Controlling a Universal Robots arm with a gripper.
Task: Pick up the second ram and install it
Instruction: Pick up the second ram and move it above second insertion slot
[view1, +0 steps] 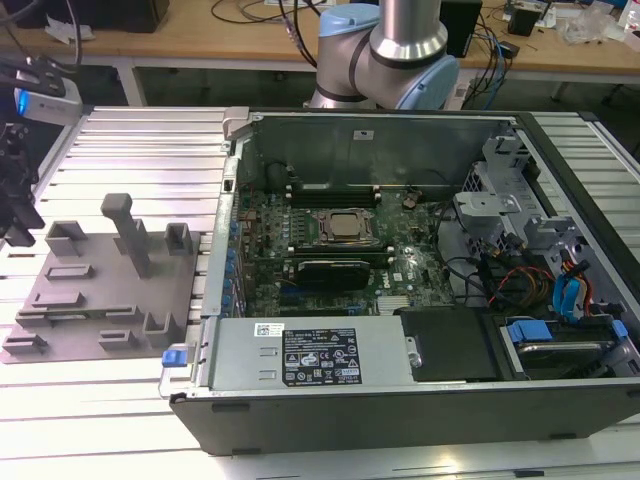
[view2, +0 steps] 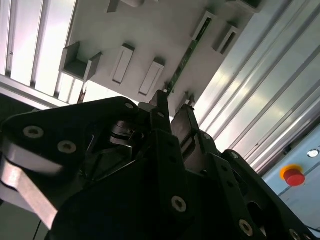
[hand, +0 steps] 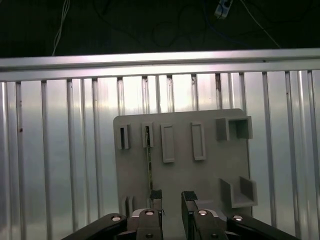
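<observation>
Slatted table (hand: 50, 150), grey tray (hand: 180, 175) on it, second ram (hand: 149, 160) edgewise in tray, pincer (hand: 172, 196) spread empty just beside.

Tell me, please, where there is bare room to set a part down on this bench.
In the exterior view, bare slatted table lies below the grey holder tray and above it. The tray's flat middle, between its slots and corner brackets, is free. Crowded: the open computer case and the tray's edge where the claw hangs by the second ram.

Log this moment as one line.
gripper: open, over holder tray | second ram: on edge in tray, not gripped | install: not yet done
</observation>
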